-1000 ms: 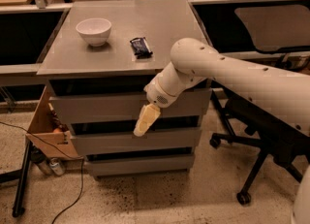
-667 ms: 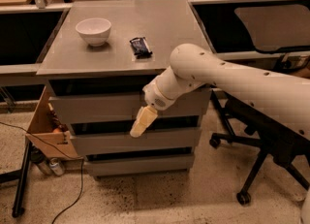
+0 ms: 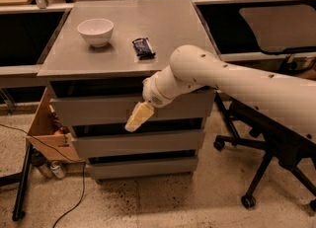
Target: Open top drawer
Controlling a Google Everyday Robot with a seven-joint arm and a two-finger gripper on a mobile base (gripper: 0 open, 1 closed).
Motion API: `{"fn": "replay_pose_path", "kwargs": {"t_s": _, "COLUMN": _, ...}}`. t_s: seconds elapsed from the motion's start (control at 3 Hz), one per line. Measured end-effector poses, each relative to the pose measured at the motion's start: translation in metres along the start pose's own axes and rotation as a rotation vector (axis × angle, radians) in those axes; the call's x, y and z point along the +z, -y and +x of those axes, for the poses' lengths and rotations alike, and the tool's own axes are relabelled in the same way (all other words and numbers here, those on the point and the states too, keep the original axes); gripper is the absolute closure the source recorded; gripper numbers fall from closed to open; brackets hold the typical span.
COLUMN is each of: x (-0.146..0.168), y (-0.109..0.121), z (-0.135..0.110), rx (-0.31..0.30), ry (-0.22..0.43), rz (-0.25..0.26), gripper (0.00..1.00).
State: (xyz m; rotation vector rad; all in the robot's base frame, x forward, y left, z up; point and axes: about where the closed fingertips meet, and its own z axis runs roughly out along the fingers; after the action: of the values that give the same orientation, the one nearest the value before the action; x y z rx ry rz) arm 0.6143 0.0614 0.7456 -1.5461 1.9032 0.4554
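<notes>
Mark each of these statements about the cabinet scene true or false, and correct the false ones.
1. A white bowl stands on the cabinet top. True.
2. The gripper hangs over the bowl. False: it is at the front of the top drawer, near that front's lower edge.
3. A dark packet lies beside the bowl on the cabinet top. True.
4. The cardboard box sits on the cabinet top. False: it is low down against the cabinet's side, at the picture's left.
5. An office chair stands on the cabinet's other side. True.
</notes>
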Motion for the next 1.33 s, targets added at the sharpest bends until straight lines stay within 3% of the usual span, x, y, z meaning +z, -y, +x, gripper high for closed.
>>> {"fn": "replay_pose_path", "kwargs": {"t_s": 1.33, "x": 0.092, "y": 0.026, "z": -0.03, "rx": -0.027, "ry": 0.071, "rz": -0.133, "gripper": 0.0}}
